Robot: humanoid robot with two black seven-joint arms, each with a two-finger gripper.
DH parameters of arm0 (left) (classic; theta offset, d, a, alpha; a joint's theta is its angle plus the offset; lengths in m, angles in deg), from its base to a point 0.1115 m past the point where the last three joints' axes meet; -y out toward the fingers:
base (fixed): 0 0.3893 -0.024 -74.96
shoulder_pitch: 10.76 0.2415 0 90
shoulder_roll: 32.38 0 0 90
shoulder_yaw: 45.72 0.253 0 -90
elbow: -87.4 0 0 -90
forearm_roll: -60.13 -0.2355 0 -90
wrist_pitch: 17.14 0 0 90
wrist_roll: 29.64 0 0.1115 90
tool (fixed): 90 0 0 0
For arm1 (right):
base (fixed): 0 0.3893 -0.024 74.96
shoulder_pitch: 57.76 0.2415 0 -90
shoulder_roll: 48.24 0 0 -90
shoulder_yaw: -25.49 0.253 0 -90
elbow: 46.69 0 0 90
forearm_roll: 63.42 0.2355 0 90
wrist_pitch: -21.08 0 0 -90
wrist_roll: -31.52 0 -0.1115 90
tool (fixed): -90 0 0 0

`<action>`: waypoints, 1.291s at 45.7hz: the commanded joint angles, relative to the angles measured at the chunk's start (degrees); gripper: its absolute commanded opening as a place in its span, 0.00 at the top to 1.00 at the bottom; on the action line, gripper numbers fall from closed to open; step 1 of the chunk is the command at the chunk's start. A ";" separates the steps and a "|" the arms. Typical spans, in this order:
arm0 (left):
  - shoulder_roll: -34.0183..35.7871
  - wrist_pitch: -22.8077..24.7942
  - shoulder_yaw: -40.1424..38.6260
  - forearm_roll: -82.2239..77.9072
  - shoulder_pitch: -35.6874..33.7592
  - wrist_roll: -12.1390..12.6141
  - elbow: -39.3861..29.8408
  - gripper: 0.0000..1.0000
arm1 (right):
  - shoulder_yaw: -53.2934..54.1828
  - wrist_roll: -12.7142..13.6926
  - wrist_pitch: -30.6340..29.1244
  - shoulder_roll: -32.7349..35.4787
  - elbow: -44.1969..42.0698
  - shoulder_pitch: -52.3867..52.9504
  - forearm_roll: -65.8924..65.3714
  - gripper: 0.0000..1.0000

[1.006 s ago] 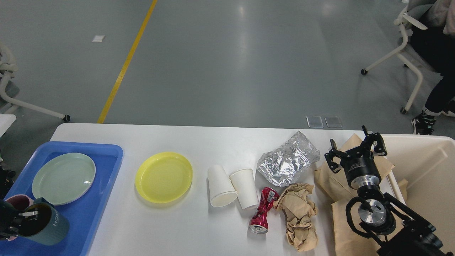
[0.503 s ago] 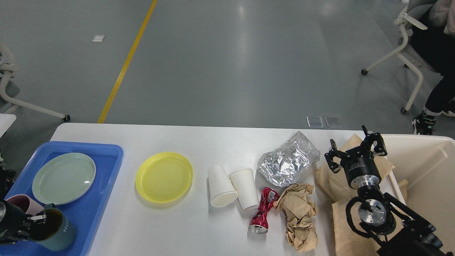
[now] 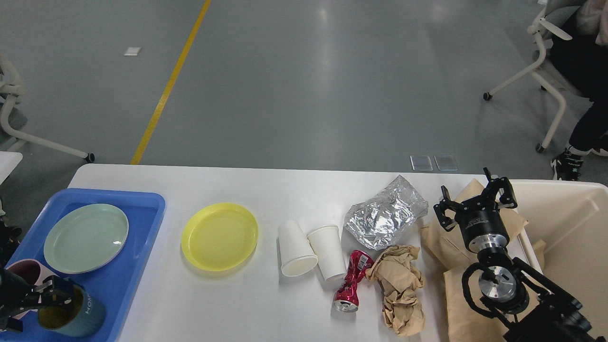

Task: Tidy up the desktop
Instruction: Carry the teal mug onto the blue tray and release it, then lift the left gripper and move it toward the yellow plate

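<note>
- The left claw (image 3: pixel 47 297) sits at the bottom left corner over the blue tray (image 3: pixel 137 247). Its fingers straddle the rim of the dark teal mug (image 3: pixel 78 316), one outside and one inside the mouth. They have let go of the rim.
- Against a second ago, the mug stands lower and further right on the tray and looks upright, where it had been tilted; the left claw has moved with it.
- A pink cup (image 3: pixel 23 270) stands just beside the mug, partly hidden by the arm. A pale green plate (image 3: pixel 85 237) lies on the tray further back.
- The worktop (image 3: pixel 266 190) is the wide white surface across the lower half of the view.
- On it, from left to right: a yellow plate (image 3: pixel 219 236), two white paper cups (image 3: pixel 308 251) on their sides and touching, a crushed red can (image 3: pixel 350 282), crumpled brown paper (image 3: pixel 399 287) and a sheet of silver foil (image 3: pixel 384 216).
- None of these has shifted.
- The right claw (image 3: pixel 475 202) hangs open and empty over brown paper bags (image 3: pixel 451 289) at the worktop's right end, beside the cream bin (image 3: pixel 570 228). It has not moved.
</note>
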 commanded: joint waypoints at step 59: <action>-46.87 18.15 31.20 37.69 -81.58 -5.88 -38.94 0.09 | 0.00 0.01 0.00 0.01 0.09 -0.01 0.00 0.00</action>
